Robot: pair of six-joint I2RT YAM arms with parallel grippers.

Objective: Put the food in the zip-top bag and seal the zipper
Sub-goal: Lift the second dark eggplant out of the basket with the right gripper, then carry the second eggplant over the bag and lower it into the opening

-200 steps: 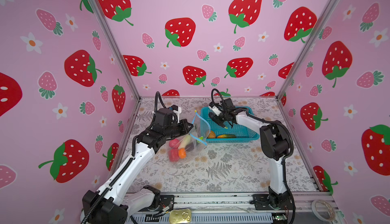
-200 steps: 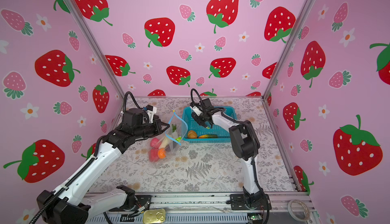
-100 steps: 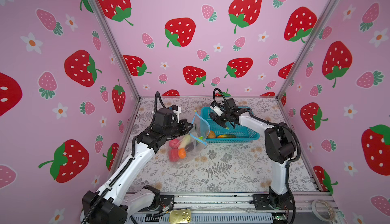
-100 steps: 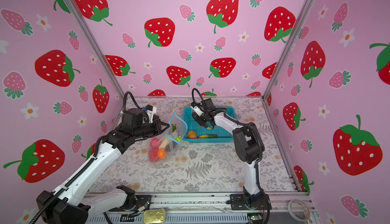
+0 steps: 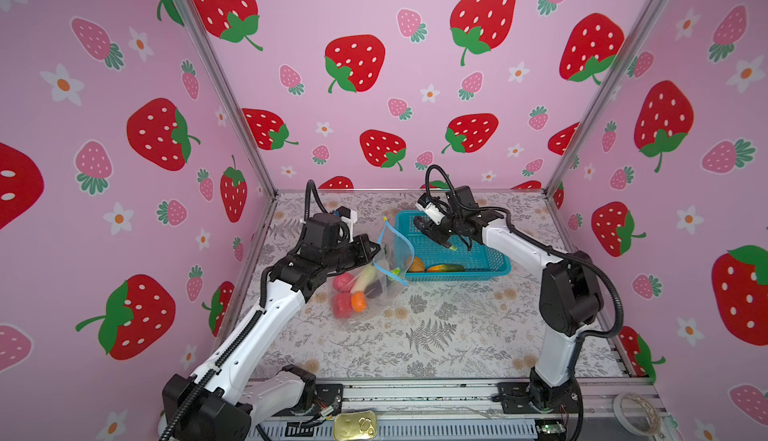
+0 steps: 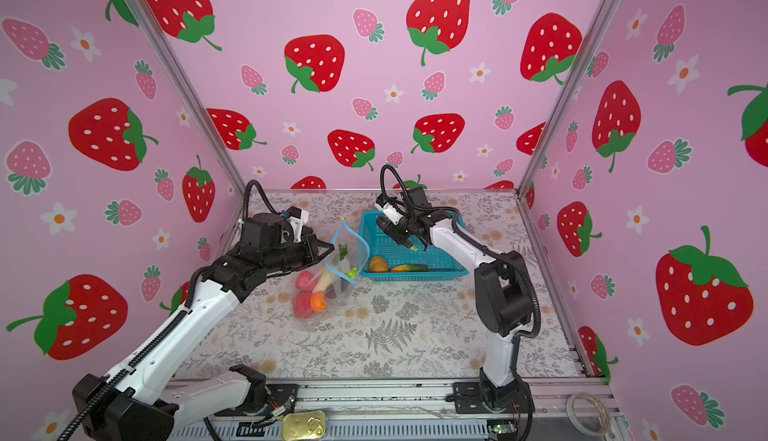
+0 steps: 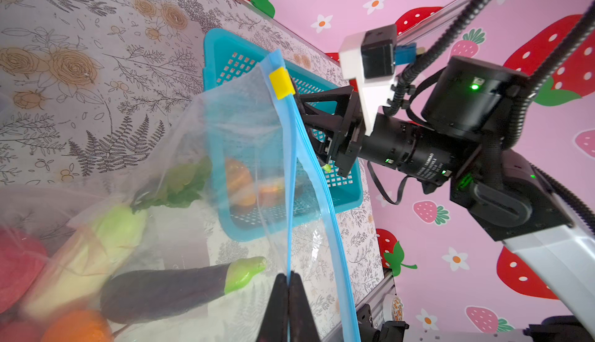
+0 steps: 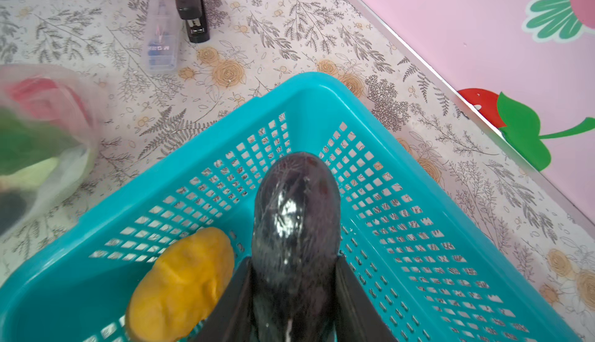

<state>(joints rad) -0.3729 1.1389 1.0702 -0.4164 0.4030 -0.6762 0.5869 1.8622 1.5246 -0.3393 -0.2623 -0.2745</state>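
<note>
The zip-top bag (image 5: 380,289) lies crinkled left of the teal basket (image 5: 494,266), its mouth held up. My left gripper (image 7: 288,277) is shut on one lip of the light-blue zipper (image 7: 291,163), below the yellow slider (image 7: 280,82). Inside the bag are two red lumps (image 5: 343,293), an orange (image 5: 358,302), a white radish (image 7: 96,250) and an eggplant (image 7: 167,289). My right gripper (image 8: 294,260) is shut on a second dark eggplant (image 8: 296,214), above the basket's back part. A yellow-orange piece (image 8: 183,285) and a cucumber (image 5: 444,268) lie in the basket.
A black stapler (image 8: 193,11) and a small clear box (image 8: 161,34) lie on the floral mat behind the bag. A tin can (image 5: 355,426) and a tape roll (image 5: 640,407) sit at the front rail. Pink walls close in three sides.
The right arm's elbow has swung to the right while its gripper, with the eggplant, stays over the basket. The left arm and the bag have not moved.
</note>
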